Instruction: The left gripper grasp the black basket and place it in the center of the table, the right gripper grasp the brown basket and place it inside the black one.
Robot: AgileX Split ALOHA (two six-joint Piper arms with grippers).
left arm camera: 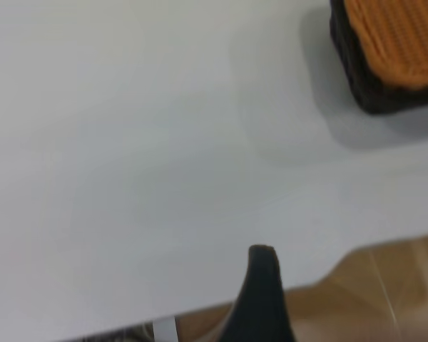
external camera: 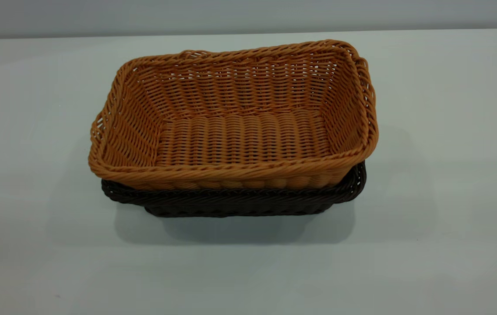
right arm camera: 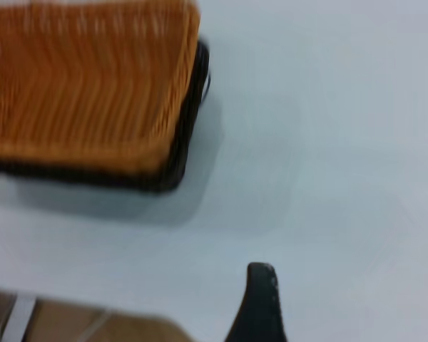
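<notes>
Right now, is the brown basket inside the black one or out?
Inside: the brown basket sits nested in the black basket, its rim riding above.

Soft even light; wrist views blurred; faint shadow beneath black basket (external camera: 239, 203).

A corner of the black basket (left arm camera: 374, 92) sits on the white table (left arm camera: 164, 157). The brown basket (left arm camera: 399, 39) lies inside the black basket, and its orange side rises above the dark rim. The black basket throws a soft grey shadow on the table beside it. One black finger (left arm camera: 260, 299) of the left gripper pokes up well apart from the black basket, over the table's edge. Past that edge is a brown floor (left arm camera: 385, 292).
</notes>
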